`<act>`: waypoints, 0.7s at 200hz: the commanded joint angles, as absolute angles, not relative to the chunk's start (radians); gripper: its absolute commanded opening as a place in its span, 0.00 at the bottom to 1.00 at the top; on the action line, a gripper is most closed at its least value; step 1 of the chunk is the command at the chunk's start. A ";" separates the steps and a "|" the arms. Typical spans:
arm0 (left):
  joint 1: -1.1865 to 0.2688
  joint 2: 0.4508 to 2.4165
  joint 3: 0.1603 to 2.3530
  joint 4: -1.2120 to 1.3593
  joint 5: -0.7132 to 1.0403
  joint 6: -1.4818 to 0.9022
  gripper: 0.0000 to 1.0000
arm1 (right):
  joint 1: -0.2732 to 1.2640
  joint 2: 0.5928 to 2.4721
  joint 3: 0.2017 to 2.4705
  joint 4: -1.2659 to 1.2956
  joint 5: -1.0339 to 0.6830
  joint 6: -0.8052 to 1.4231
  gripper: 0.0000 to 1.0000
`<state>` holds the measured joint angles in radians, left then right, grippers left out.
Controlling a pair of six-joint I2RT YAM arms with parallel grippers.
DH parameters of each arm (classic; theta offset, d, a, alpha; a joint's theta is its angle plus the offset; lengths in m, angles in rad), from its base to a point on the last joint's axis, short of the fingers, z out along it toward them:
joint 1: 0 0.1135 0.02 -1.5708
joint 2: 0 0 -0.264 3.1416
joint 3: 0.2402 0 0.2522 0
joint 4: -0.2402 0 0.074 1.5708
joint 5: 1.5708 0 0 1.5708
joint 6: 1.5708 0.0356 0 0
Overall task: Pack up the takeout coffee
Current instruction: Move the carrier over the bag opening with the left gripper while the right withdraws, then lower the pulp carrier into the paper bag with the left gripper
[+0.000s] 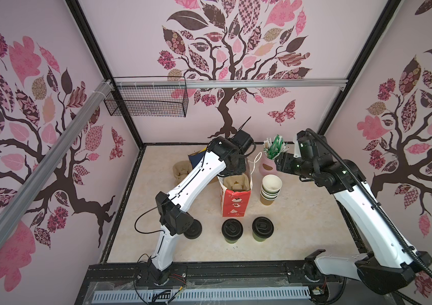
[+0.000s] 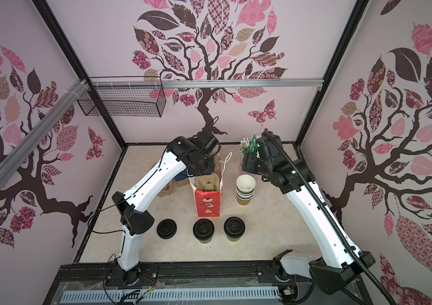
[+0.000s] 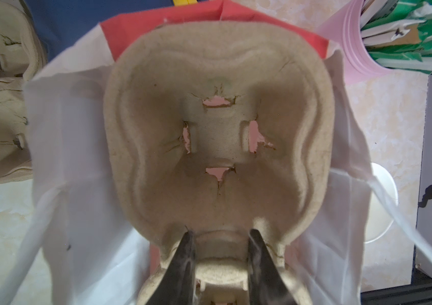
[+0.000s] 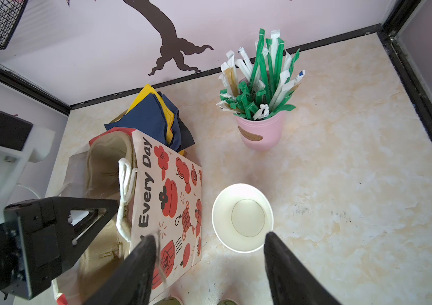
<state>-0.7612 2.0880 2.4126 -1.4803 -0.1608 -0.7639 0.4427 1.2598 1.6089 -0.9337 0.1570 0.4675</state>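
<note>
Two lidded coffees (image 1: 232, 230) (image 1: 262, 227) stand up front. Left claw (image 3: 220, 232) pinches the carrier (image 3: 217, 132) inside the bag (image 1: 234, 203); right claw (image 4: 209, 236) gapes empty.

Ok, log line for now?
left gripper: gripping beige pulp carrier in red paper bag | right gripper: open beside bag | black-lidded paper cups: on table

Here's my left arm (image 1: 193, 182): glossy white shells, black joint housings, tiny dark screws, and a thin black cable (image 1: 141, 215) looping off the elbow above the base rail (image 1: 209, 272). My right arm (image 1: 362, 211) is the same white and black, plus a ribbed black hose (image 1: 384, 212) and green lights (image 1: 297, 165). My left claw (image 3: 221, 233) and right claw (image 4: 209, 236) have dark, tapered fingers.
</note>
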 commanded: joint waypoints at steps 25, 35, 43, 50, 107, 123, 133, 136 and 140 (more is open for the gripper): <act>-0.765 2.120 2.391 -1.525 -0.139 -0.723 0.19 | 0.441 1.229 1.600 -0.923 0.170 0.469 0.68; -0.763 2.119 2.387 -1.528 -0.141 -0.716 0.19 | 0.441 1.229 1.599 -0.921 0.169 0.469 0.68; -0.762 2.119 2.385 -1.529 -0.142 -0.710 0.19 | 0.440 1.229 1.597 -0.921 0.170 0.471 0.68; -0.760 2.120 2.382 -1.531 -0.141 -0.709 0.19 | 0.441 1.229 1.597 -0.922 0.170 0.471 0.68; -0.753 2.121 2.317 -1.473 -0.122 -0.718 0.19 | 0.441 1.221 1.594 -0.928 0.178 0.472 0.68; -0.753 2.127 2.297 -1.453 -0.125 -0.720 0.19 | 0.441 1.218 1.592 -0.930 0.181 0.471 0.68; -0.753 2.134 2.291 -1.448 -0.133 -0.721 0.19 | 0.440 1.216 1.594 -0.933 0.182 0.471 0.68; -0.753 2.136 2.290 -1.447 -0.135 -0.723 0.19 | 0.441 1.215 1.594 -0.933 0.181 0.471 0.68; -0.753 2.138 2.288 -1.445 -0.137 -0.723 0.19 | 0.441 1.215 1.594 -0.935 0.181 0.471 0.68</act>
